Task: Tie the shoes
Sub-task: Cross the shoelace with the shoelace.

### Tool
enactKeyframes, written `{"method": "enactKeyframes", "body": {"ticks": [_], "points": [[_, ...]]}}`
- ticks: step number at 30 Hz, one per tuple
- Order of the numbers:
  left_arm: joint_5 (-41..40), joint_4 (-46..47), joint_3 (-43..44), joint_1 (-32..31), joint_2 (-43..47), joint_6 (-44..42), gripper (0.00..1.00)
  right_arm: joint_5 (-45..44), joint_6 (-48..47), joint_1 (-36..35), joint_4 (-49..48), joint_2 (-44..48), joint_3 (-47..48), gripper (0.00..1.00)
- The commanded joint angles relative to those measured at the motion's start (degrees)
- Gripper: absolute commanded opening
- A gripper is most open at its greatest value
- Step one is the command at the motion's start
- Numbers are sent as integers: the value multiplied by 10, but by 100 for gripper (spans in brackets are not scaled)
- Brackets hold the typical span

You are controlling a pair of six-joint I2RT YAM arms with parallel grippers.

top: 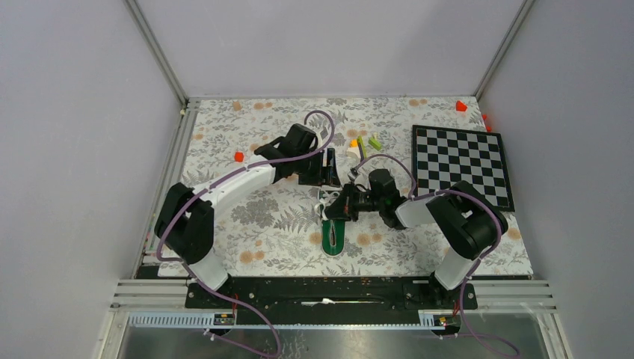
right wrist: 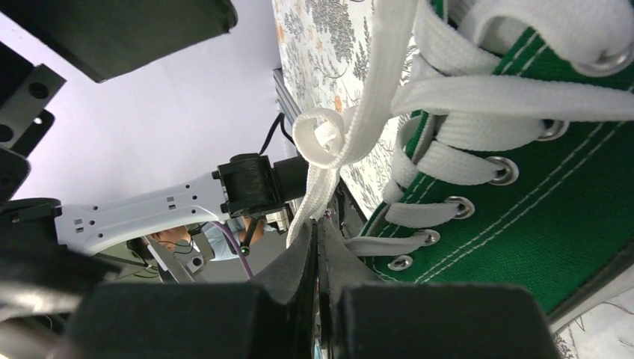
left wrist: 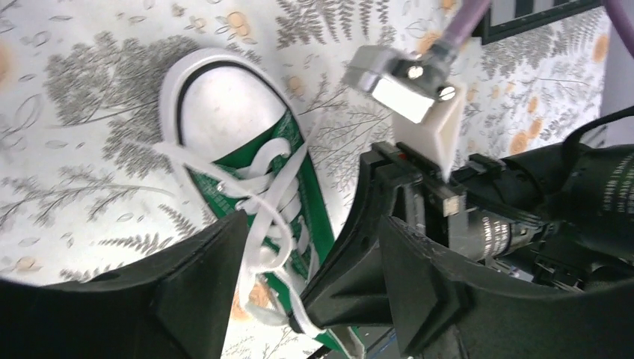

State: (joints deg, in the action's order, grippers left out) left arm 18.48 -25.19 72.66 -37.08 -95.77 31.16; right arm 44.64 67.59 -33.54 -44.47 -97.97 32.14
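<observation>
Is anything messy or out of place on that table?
The green sneaker is untied: its white laces trail loose, one end on the table, a strand pinched in the right arm's shut jaws. Small red, yellow and green bits lie scattered at the far side.

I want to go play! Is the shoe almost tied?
Not yet. The sneaker is laced through its holes. The right gripper is pinching one lace, and the left gripper is open over the sneaker. No bow shows, so the loops and the knot are left to do.
</observation>
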Motion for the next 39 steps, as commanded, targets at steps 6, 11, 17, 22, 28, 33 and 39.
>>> {"method": "enactKeyframes", "body": {"ticks": [6,11,17,22,28,33,39], "points": [[-131,-49,-58,34,141,70,58,22,41,1,-97,-12,-13,0],[-34,53,-200,61,198,124,57,24,42,1,-101,-17,-12,0],[31,131,-264,67,176,173,58,26,42,1,-101,-21,-10,0],[47,184,-279,68,161,206,54,26,42,1,-101,-20,-10,0],[52,211,-281,69,140,218,45,26,40,1,-100,-20,-10,0],[58,210,-276,69,118,217,32,27,40,1,-96,-20,-6,0],[46,203,-282,65,129,214,37,26,40,1,-90,-21,-1,0]]}}
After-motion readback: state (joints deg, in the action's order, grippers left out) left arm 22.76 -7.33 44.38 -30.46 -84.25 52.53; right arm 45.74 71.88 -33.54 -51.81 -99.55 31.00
